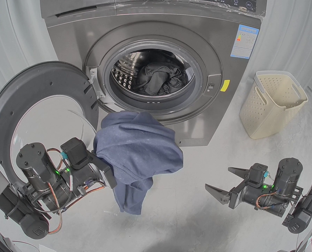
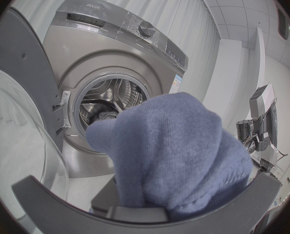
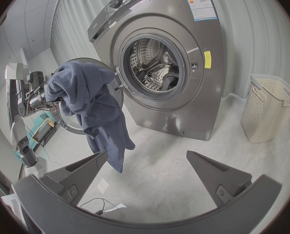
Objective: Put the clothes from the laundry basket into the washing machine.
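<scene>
The blue garment point(image 1: 138, 147) hangs bunched from the left gripper point(image 1: 107, 174), in front of and below the washing machine's point(image 1: 75, 35) round opening and clear of the floor. Its upper folds mound over the gripper, and a loose tail drops below. The left gripper is clamped on the cloth with its fingers buried in the fabric. The left arm is held low, beside the open door point(image 1: 40, 84), which is swung out to the machine's left, and the wrist points toward the opening. In the left wrist view the garment point(image 2: 171, 147) rises as a mound right in front of the camera, with the steel drum point(image 2: 119, 95) beyond it and a bit of dark fabric inside. The head view looks down into the drum point(image 1: 126, 72), where a pile of dark clothes point(image 1: 159, 77) lies at the bottom. From the side, the right wrist view shows the garment point(image 3: 89, 104) draped over the left gripper point(image 3: 54, 98), its longest end trailing down well short of the floor. The right gripper point(image 1: 219, 178) hovers low over the bare floor, well apart from the garment, with its two fingers spread wide and nothing between them point(image 3: 146, 156). The cream laundry basket point(image 1: 267, 109) stands on the floor just right of the machine, leaning slightly, beyond the right arm.
</scene>
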Robot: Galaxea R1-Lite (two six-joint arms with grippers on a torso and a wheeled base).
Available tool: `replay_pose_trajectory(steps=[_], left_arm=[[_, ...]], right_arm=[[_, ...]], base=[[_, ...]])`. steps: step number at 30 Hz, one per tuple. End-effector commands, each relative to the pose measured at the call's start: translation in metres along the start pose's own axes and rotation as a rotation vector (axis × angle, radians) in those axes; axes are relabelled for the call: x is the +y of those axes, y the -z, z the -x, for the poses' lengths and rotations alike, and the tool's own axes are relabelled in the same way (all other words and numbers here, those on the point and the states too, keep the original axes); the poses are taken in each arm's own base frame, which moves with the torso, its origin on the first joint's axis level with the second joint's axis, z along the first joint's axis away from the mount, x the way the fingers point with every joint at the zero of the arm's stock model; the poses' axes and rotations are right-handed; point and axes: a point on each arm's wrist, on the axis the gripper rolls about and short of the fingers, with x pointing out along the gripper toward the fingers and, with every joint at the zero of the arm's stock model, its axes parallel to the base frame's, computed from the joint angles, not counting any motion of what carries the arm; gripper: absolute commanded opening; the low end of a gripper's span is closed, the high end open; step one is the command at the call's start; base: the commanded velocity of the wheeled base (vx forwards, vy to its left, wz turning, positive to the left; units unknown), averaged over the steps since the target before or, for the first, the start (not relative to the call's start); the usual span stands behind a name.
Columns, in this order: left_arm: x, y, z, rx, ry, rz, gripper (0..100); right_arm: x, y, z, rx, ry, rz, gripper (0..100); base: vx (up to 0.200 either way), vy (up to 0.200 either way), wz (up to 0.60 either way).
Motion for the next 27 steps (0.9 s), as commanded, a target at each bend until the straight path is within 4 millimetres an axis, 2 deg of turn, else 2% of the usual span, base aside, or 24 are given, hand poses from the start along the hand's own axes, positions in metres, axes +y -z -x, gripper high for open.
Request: replay_pose_trajectory(steps=[1, 18, 27], left_arm=[[0.0004, 0.0051, -0.0030, 0.018, 0.000, 0.003, 0], [-0.0030, 0.0092, -0.0053, 0.033, 0.013, -0.010, 0], [-0.0023, 0.0122, -0.0091, 0.039, 0.008, -0.009, 0]], right_arm=[[0.0004, 0.0018, -0.0012, 0.009, -0.002, -0.001, 100], [0.0049, 0.0050, -0.0004, 0.026, -0.020, 0.003, 100], [0.0074, 0.0052, 0.0000, 0.027, -0.030, 0.004, 100]], base=[[0.200, 0.000, 0.00], [0.200, 0.000, 0.00], [0.000, 0.000, 0.00]])
